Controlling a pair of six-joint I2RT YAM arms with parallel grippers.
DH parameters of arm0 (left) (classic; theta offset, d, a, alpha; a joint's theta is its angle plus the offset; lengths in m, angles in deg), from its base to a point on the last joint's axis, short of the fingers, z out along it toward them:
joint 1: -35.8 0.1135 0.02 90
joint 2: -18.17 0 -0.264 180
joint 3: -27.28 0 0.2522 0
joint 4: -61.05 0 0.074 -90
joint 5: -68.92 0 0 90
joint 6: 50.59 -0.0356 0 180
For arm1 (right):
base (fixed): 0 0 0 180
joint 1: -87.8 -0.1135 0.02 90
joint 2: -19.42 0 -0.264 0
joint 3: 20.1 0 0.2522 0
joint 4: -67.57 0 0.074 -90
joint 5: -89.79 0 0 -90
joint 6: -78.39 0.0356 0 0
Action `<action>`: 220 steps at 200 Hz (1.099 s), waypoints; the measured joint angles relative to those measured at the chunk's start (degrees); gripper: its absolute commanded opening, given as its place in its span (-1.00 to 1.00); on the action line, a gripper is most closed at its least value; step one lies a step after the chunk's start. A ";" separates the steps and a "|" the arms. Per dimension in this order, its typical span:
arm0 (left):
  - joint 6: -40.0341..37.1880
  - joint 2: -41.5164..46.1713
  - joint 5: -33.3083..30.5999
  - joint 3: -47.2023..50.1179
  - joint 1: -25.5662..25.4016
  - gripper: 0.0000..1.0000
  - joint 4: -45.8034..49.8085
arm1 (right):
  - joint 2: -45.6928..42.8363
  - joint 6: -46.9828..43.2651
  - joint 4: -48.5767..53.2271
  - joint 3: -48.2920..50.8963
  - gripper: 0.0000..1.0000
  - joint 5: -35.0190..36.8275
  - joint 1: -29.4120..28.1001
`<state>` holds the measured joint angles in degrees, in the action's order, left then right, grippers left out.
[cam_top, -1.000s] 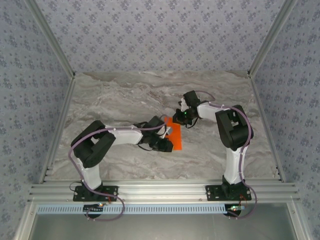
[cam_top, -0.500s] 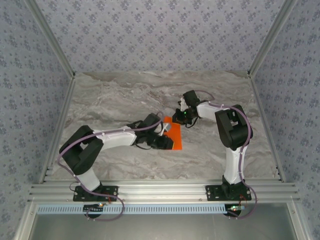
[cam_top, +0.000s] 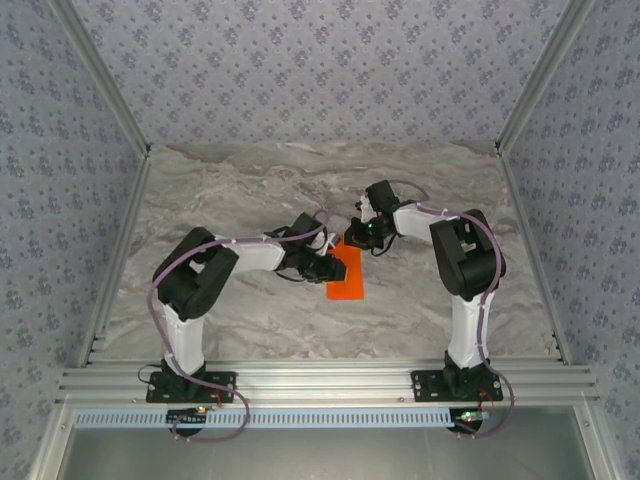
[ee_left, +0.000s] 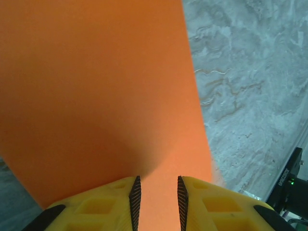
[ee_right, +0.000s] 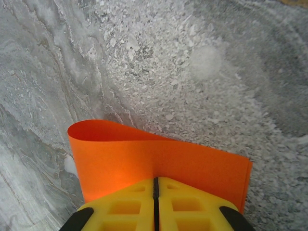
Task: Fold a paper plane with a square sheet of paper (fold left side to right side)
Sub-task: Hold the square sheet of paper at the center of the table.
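The orange square sheet of paper lies mid-bench, its near end flat. The left claw sits over it, jaws narrowly parted. Just beyond, the right claw is pinched tight on the sheet's curled-over far edge.

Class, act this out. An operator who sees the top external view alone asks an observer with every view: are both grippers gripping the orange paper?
Observer: By the right wrist view, the right gripper is shut on the sheet of paper.
Operator: And the left?
Observer: The left gripper is slightly open, orange showing through the gap.
Operator: Is the fold creased?
Observer: No. Beyond the right gripper the sheet bends over in a rounded loop.
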<state>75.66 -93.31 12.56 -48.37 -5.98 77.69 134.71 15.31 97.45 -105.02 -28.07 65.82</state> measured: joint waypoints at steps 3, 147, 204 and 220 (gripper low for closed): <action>-0.02 0.00 0.02 0.00 0.00 -0.43 0.00 | -0.07 0.00 0.00 0.00 -0.84 0.00 -0.04; 0.94 0.37 -1.11 1.36 -0.28 -0.46 -2.08 | -25.70 -1.97 3.91 21.38 -0.90 1.11 -3.37; 0.92 0.48 -1.53 1.05 -0.39 -0.44 -1.51 | -20.33 0.33 2.58 24.68 -0.89 1.11 -5.95; 0.92 0.48 -1.79 0.44 -0.50 -0.42 -0.52 | -20.02 0.28 3.13 24.11 -0.89 1.77 -6.10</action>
<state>76.57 -92.83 10.77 -47.94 -6.49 77.16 114.69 15.59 100.58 -80.91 -26.30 59.72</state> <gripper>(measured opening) 0.281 0.059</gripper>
